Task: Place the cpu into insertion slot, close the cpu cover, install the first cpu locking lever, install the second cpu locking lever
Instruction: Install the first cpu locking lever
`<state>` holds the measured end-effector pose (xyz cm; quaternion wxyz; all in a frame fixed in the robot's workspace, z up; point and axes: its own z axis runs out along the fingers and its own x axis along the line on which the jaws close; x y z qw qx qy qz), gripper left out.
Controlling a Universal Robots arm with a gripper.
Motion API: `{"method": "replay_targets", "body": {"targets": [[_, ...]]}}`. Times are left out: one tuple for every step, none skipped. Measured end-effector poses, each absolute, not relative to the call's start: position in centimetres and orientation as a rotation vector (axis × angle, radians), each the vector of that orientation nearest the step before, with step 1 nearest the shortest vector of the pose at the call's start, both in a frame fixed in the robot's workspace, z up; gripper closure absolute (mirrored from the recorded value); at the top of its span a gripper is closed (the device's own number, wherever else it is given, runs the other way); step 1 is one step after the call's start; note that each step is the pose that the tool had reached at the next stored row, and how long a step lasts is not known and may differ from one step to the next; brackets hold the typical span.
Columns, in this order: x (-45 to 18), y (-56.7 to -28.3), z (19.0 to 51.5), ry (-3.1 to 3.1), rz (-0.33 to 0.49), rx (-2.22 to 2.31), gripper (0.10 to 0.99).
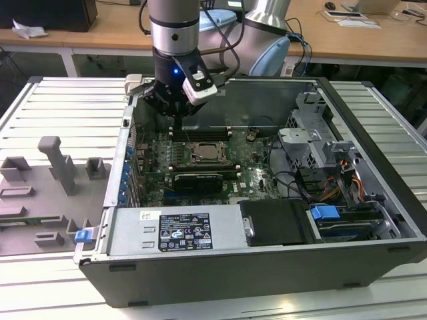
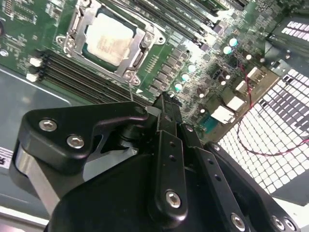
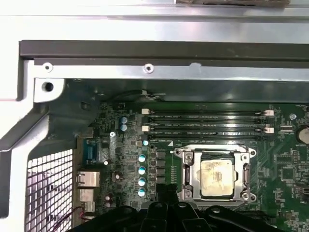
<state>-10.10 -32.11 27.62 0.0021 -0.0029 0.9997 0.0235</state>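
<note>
The cpu [image 1: 205,154] [image 2: 108,36] [image 3: 216,174] lies flat in the insertion slot [image 1: 197,161], its pale metal face up. The silvery cpu cover [image 2: 137,53] [image 3: 193,166] is folded down around it, and the chip shows through its window. A thin metal locking lever [image 2: 130,87] stands up from the socket's corner towards my fingertips; I cannot tell whether they touch it. My gripper [image 1: 179,120] [image 2: 164,99] [image 3: 166,191] hangs above the board beside the socket, over the memory slots, with its black fingers shut together.
The open computer case [image 1: 360,200] surrounds the board. Long black memory slots [image 3: 207,123] run beside the socket. A black graphics card [image 1: 197,180], the power supply [image 1: 173,230] and a drive cage [image 1: 313,133] stand around it. A grey fixture [image 1: 60,167] sits at the exterior view's left.
</note>
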Motion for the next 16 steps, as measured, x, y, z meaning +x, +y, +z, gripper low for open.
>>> {"method": "replay_targets", "body": {"targets": [[-10.2,-32.1,27.5,3.136,0.074,-0.011,0.98],[-10.3,-32.1,27.5,3.137,0.074,-0.012,0.98],[-10.3,-32.0,27.4,3.137,0.074,-0.013,0.98],[-10.4,-31.8,27.3,3.137,0.074,-0.018,0.98],[-10.4,-31.6,27.1,3.137,0.074,-0.023,0.98],[-10.4,-31.2,26.7,3.137,0.074,-0.028,0.98],[-10.4,-30.9,26.5,3.137,0.074,-0.032,0.98],[-10.4,-30.7,26.4,3.137,0.074,-0.034,0.98],[-10.4,-30.6,26.3,3.137,0.074,-0.037,0.98],[-10.5,-30.6,26.2,3.137,0.074,-0.041,0.98],[-10.5,-30.4,26.1,3.137,0.074,-0.048,0.98],[-10.5,-30.0,26.1,3.137,0.074,-0.054,0.98],[-10.5,-29.7,26.0,3.137,0.074,-0.057,0.98],[-10.5,-29.6,26.0,3.137,0.074,-0.058,0.98],[-10.5,-29.4,26.0,3.137,0.074,-0.059,0.98],[-10.5,-29.3,26.0,3.137,0.074,-0.059,0.98]]}}
